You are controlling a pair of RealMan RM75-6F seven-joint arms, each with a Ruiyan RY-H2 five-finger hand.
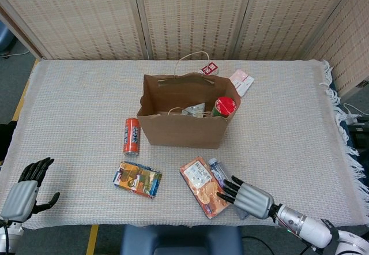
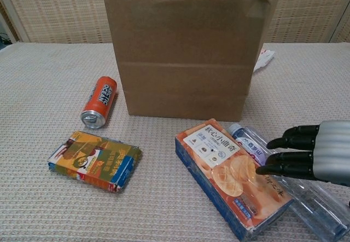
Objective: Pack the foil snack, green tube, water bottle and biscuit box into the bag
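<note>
The brown paper bag (image 1: 183,113) (image 2: 186,50) stands open at mid-table; inside show a foil snack (image 1: 194,110) and a green tube with a red lid (image 1: 224,107). The orange biscuit box (image 1: 203,186) (image 2: 234,177) lies flat near the front edge. The clear water bottle (image 1: 222,176) (image 2: 290,185) lies right beside it. My right hand (image 1: 249,198) (image 2: 317,160) hovers flat over the bottle, fingers spread toward the box, holding nothing. My left hand (image 1: 24,189) is open at the table's front left corner, away from everything.
An orange can (image 1: 132,136) (image 2: 99,102) lies left of the bag. A colourful flat packet (image 1: 137,179) (image 2: 95,160) lies in front of it. Small white and red packets (image 1: 240,82) sit behind the bag. Woven screens stand behind the table.
</note>
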